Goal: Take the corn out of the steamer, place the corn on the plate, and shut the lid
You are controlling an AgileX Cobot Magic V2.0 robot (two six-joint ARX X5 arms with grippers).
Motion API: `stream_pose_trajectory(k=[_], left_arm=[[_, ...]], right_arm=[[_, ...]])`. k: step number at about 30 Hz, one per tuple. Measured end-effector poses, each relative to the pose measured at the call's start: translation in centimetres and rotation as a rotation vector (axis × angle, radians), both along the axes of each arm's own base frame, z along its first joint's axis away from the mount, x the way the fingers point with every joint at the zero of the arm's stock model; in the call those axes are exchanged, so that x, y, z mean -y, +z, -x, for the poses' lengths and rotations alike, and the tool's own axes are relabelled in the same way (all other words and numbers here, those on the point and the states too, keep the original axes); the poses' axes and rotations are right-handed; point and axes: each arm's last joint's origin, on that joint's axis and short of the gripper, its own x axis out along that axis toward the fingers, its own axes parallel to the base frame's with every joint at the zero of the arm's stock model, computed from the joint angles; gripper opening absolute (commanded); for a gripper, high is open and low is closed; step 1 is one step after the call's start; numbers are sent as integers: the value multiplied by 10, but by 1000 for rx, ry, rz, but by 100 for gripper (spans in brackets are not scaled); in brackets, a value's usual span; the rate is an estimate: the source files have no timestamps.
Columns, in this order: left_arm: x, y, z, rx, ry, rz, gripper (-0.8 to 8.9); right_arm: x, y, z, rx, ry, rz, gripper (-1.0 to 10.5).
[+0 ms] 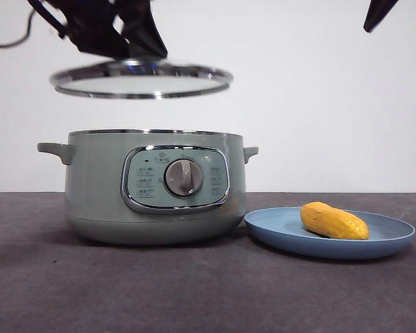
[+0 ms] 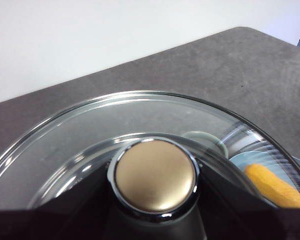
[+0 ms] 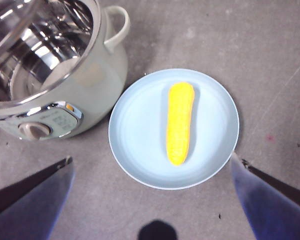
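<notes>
The yellow-orange corn (image 1: 333, 221) (image 3: 180, 122) lies on the light-blue plate (image 1: 388, 239) (image 3: 135, 135), to the right of the sage-green steamer (image 1: 97, 187) (image 3: 97, 75). The steamer stands uncovered, its shiny steel inside showing. The glass lid (image 1: 142, 80) (image 2: 80, 130) hangs level in the air a little above the steamer's rim. My left gripper (image 1: 125, 38) (image 2: 155, 200) is shut on the lid's knob (image 2: 155, 174). High over the plate, my right gripper (image 3: 152, 200) stands open and holds nothing; in the front view it shows only as a black tip (image 1: 378, 14) at the top right.
A dark grey table (image 1: 194, 291) carries the steamer and the plate. A plain white wall (image 1: 319, 104) stands behind it. The steamer's control panel with its grey dial (image 1: 184, 177) faces the front.
</notes>
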Motion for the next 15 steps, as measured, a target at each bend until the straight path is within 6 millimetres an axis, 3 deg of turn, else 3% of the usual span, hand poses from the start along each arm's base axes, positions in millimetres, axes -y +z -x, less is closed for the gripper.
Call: stream_pose_trajectory(k=[8,15], left_arm=[[9,-30,-19,-59,-6,-45,-9],[12,-41,-28,-61,-9,-54,-9]], right_arm=[[-4,-1,2,-8,30,3,536],[-7,-1,4,-8,49,2,536]])
